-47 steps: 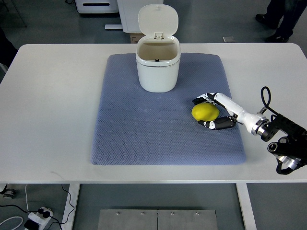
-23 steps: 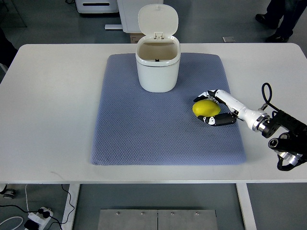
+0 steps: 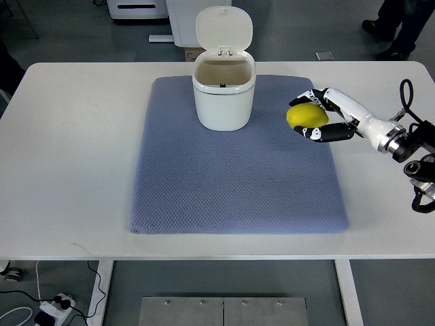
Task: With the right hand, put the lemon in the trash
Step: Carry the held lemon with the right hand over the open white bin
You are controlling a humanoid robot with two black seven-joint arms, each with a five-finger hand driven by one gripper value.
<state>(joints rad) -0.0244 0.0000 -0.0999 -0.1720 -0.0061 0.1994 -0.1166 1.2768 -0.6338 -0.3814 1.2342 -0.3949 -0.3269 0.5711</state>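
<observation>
Right robot hand around lemon

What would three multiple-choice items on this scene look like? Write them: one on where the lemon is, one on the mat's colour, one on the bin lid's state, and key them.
1. Where is the lemon?
A. Inside the trash bin
B. In the right hand, to the right of the bin
C. Lying at the mat's near left corner

2. What colour is the mat?
A. Blue-grey
B. Red
C. Green

3. What state is the lid of the trash bin in?
A. Closed
B. Lying on the table
C. Flipped up, open

Answers:
1 B: the right hand has its fingers curled around the lemon, beside the bin.
2 A: the quilted cloth under the bin is blue-grey.
3 C: the lid stands upright behind the rim and the inside shows.
</observation>
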